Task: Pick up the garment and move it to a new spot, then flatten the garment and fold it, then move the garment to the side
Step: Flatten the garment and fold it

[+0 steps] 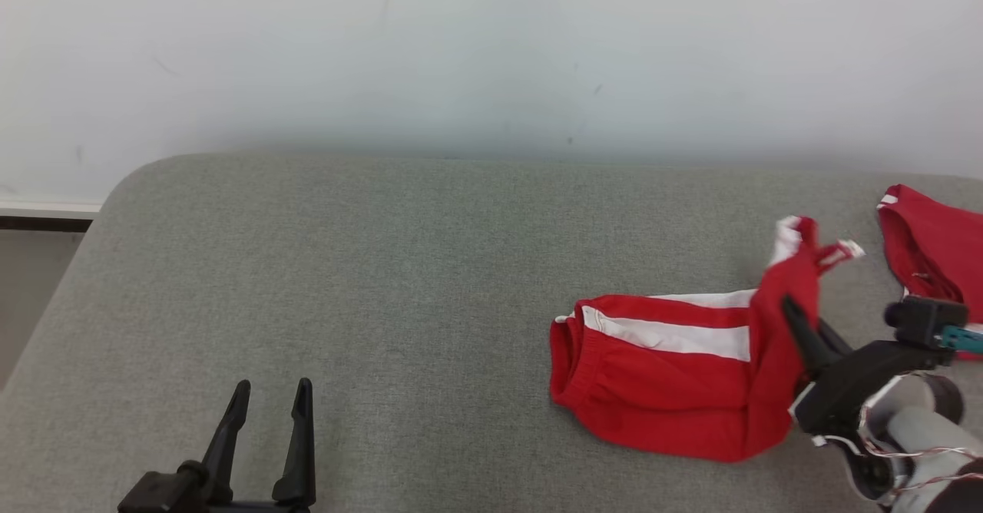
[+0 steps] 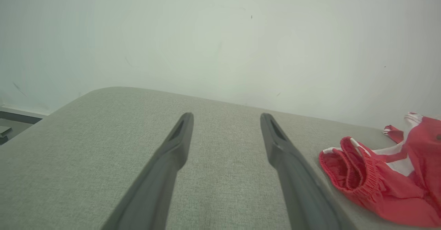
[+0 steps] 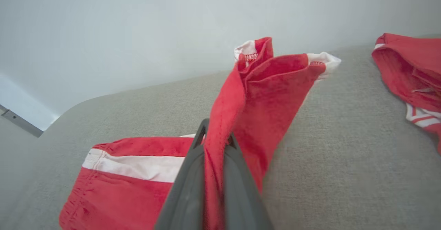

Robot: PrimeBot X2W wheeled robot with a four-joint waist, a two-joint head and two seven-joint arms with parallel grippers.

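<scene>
A pair of red shorts with white side stripes [image 1: 668, 375] lies on the grey cushion, waistband toward the left. My right gripper [image 1: 799, 321] is shut on a fold of the shorts [image 3: 255, 102] and holds one leg end lifted off the surface, its hem standing up past the fingertips. In the left wrist view the shorts [image 2: 379, 181] lie at the right edge. My left gripper [image 1: 269, 398] is open and holds nothing, low over bare cushion at the lower left, well away from the shorts.
A second red garment [image 1: 933, 248] with white trim lies at the cushion's right edge, also in the right wrist view as the second garment [image 3: 410, 71]. The grey cushion [image 1: 384, 282] backs onto a pale wall. Its rounded corner is at the far left, with floor beyond.
</scene>
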